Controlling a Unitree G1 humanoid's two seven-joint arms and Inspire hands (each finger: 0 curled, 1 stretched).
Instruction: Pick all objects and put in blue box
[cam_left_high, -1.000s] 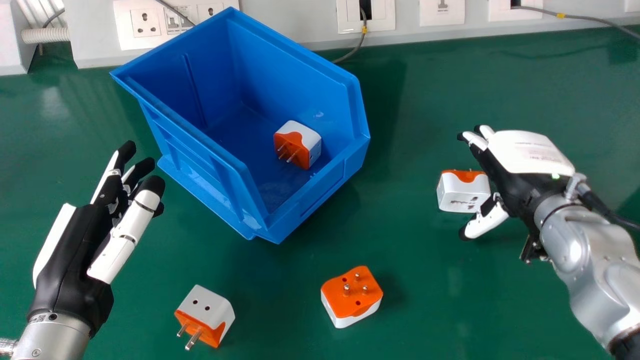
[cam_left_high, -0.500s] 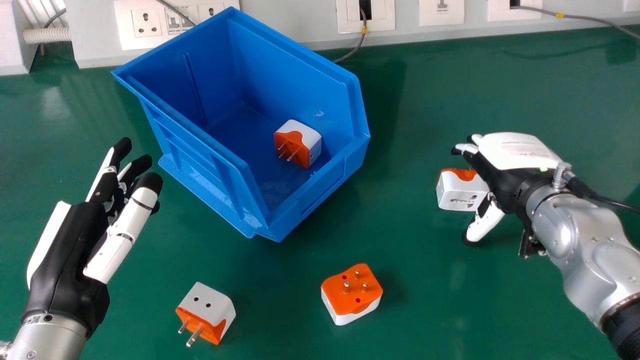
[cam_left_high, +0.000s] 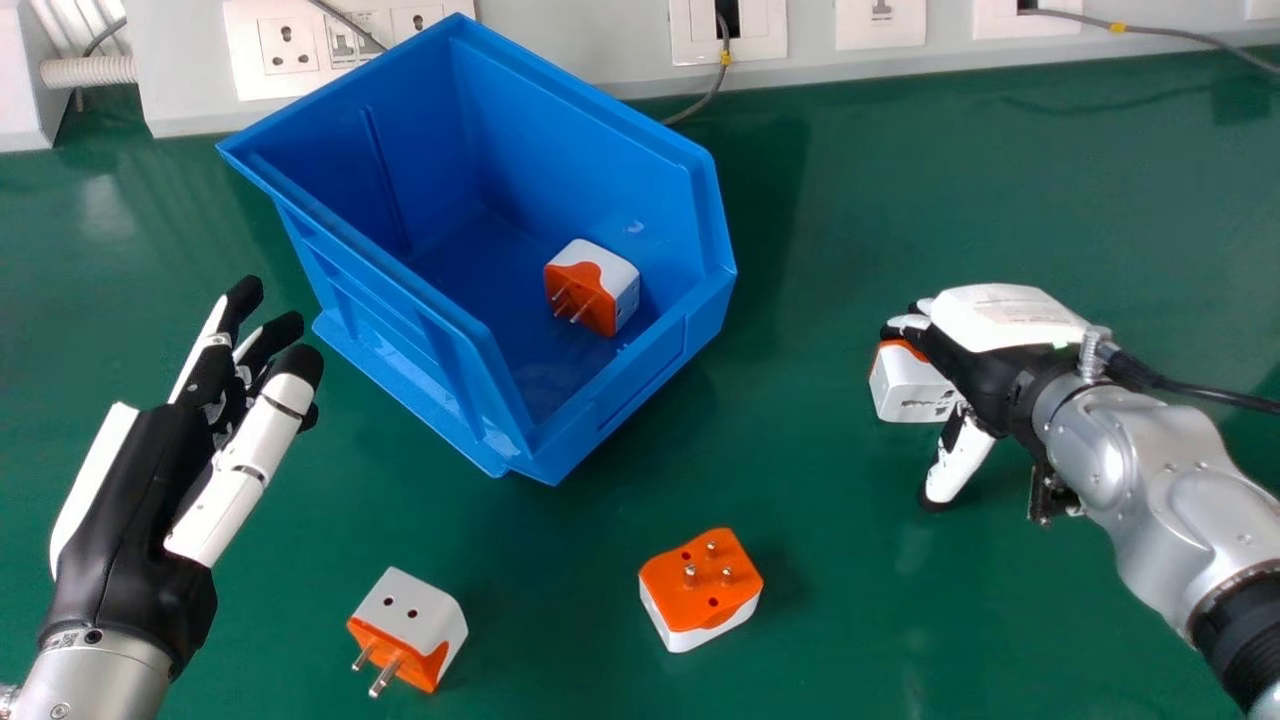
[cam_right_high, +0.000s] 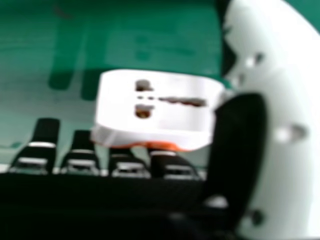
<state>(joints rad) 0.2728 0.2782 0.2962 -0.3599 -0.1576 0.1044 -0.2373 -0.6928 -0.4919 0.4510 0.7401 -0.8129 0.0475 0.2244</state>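
My right hand is open over the right-hand adapter, its fingers across the adapter's far side and its thumb apart on the near side. In the right hand view the white adapter lies between the fingers and thumb of my right hand. The blue box holds one orange-and-white adapter. Two more adapters lie on the table, one with pins toward the near edge, another with pins up. My left hand is open left of the box.
The green table runs back to a grey panel with sockets and switches. Thin cables hang from the panel behind the box and at the far right. A ribbed hose is at the back left.
My right hand has moved down, and its fingers have come down over the adapter's far edge. My left hand has shifted slightly left. The adapters have stayed in place.
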